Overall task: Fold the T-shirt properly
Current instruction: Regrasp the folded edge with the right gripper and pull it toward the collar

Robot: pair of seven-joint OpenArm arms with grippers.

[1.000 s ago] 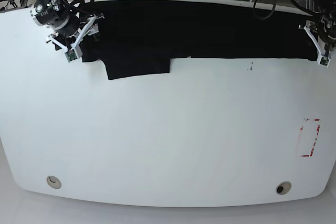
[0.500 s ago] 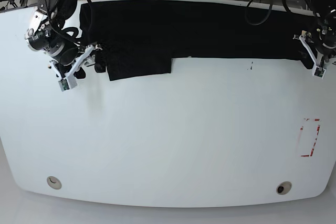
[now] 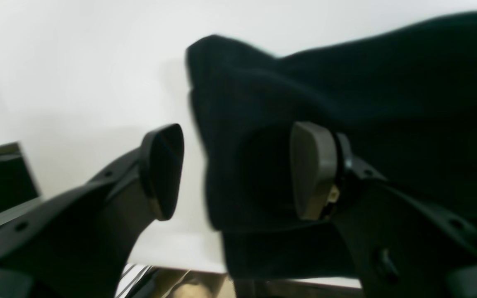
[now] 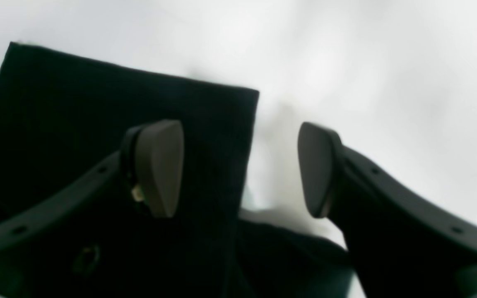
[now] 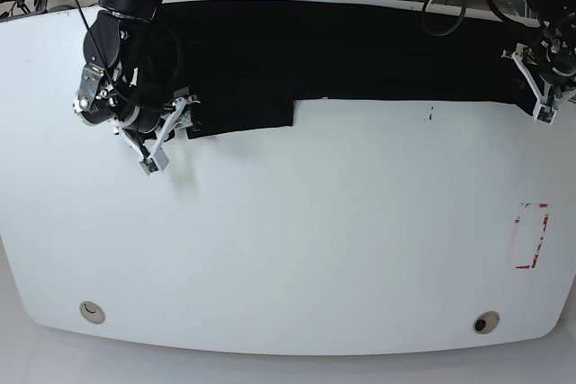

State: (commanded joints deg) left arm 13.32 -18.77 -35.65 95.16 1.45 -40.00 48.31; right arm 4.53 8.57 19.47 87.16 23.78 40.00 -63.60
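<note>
The black T-shirt point(image 5: 342, 51) lies flat along the table's far edge, with one sleeve flap point(image 5: 238, 114) reaching toward the front. My right gripper point(image 5: 171, 134) stands open at the flap's left edge. In the right wrist view one finger point(image 4: 160, 165) is over the T-shirt point(image 4: 97, 116) and the other over bare table, so the cloth's edge runs between them. My left gripper point(image 5: 533, 87) is open at the shirt's right end. There, a bunched corner of the T-shirt point(image 3: 263, 124) sits between the fingers point(image 3: 313, 169).
The white table point(image 5: 297, 249) carries a red-marked rectangle point(image 5: 531, 236) at the right and a small dark mark point(image 5: 430, 114) near the shirt. Two round holes point(image 5: 92, 312) point(image 5: 486, 322) sit near the front edge. Cables hang behind the far edge.
My right gripper has swung forward and right, from the shirt's far left end to the sleeve flap's left edge. The left gripper has shifted slightly at the shirt's right end.
</note>
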